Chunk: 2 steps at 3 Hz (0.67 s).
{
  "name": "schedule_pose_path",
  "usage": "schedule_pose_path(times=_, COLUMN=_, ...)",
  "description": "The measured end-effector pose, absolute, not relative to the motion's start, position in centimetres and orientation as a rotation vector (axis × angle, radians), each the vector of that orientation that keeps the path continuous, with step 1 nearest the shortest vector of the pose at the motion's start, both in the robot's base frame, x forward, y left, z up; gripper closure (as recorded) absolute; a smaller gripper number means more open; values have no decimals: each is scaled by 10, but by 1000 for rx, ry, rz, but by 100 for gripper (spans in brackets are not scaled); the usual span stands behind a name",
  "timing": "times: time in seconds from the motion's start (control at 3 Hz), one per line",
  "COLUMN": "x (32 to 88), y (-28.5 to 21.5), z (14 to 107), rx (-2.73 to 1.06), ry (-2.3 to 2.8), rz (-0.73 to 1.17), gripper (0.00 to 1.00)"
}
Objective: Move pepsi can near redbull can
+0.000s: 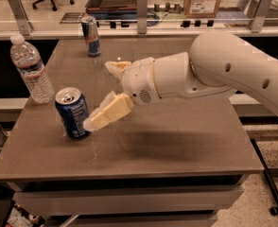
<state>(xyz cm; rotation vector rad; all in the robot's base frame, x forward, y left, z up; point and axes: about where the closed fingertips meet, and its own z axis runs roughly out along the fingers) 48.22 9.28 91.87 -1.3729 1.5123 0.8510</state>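
Observation:
The pepsi can [72,113], short and blue with a silver top, stands upright on the left front part of the brown table [177,141]. The redbull can [91,36], tall and slim, stands at the table's far edge, left of centre. My gripper [99,95] reaches in from the right, just right of the pepsi can, with its fingers spread open. The lower finger [108,113] has its tip at the can's right side; I cannot tell if it touches. The upper finger [116,66] points toward the far left. The gripper holds nothing.
A clear water bottle [31,70] stands at the table's left edge, behind the pepsi can. Behind the table runs a counter with a cardboard box [203,0], metal posts and a tray. My white arm [233,70] spans the table's right half.

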Motion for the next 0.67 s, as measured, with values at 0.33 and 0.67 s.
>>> schedule_pose_path(times=0.33, x=482, y=109, z=913, rx=-1322, ry=1520, rz=890, gripper=0)
schedule_pose_path(times=0.67, x=479, y=124, z=906, rx=-1303, ry=1496, rz=888, gripper=0)
